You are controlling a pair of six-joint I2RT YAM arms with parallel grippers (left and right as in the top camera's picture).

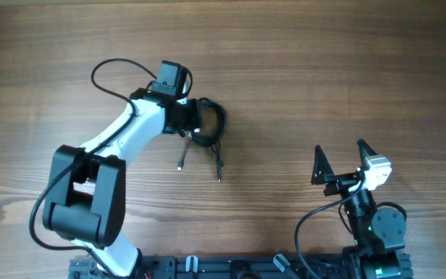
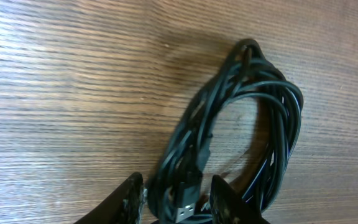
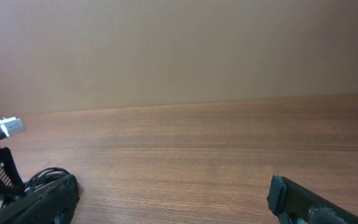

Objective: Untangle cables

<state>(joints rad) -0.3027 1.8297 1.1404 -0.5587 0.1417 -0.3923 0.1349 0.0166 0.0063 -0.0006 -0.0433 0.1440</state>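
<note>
The cables (image 1: 212, 122) lie as a black coiled bundle on the wooden table, with two loose ends trailing toward the front; one silvery plug tip (image 1: 180, 166) shows. My left gripper (image 1: 194, 124) sits at the coil's left side. In the left wrist view the coil (image 2: 272, 118) loops away from the gripper (image 2: 178, 200), whose fingers (image 2: 132, 198) are closing on several strands and a USB plug (image 2: 185, 210). My right gripper (image 1: 339, 160) hovers open near the front right, far from the cables, with nothing between its fingers (image 3: 300, 199).
A thick black wire (image 1: 111, 71) arcs over the table behind the left arm. The left arm's white link (image 1: 126, 128) stretches diagonally from its base (image 1: 84, 201). The right arm's base (image 1: 378, 229) stands at the front edge.
</note>
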